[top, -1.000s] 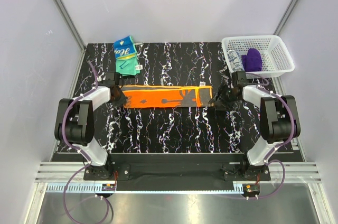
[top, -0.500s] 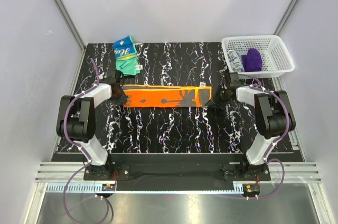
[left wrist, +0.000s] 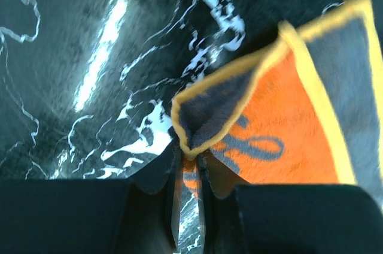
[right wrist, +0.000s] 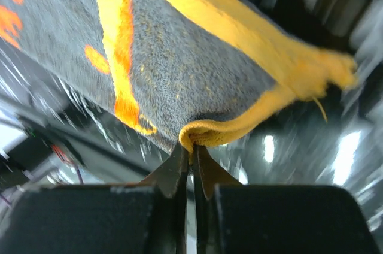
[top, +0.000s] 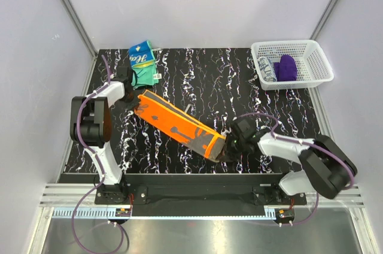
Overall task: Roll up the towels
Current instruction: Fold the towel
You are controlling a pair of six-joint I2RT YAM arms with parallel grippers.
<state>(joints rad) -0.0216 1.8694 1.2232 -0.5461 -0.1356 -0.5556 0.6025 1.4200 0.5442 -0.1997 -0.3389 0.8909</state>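
The orange towel (top: 178,124), a folded strip with dark grey trim and marks, slants across the table from upper left to lower right. My left gripper (top: 136,105) is shut on its upper left end; that pinched corner shows as orange towel (left wrist: 281,128) in the left wrist view. My right gripper (top: 226,146) is shut on the lower right end, where the yellow hem of the orange towel (right wrist: 197,56) is folded between the fingers. The teal, blue and yellow towel (top: 143,62) lies crumpled at the table's back left, apart from both grippers.
A white lattice basket (top: 311,56) stands at the back right with a purple cloth (top: 286,67) and a pale patterned one inside. The black marbled table (top: 197,80) ends in a metal frame near the arm bases.
The right gripper shut on the towel's right end and pulled it toward the near edge, swinging the strip from level to slanted. The left gripper kept its end and shifted slightly back.
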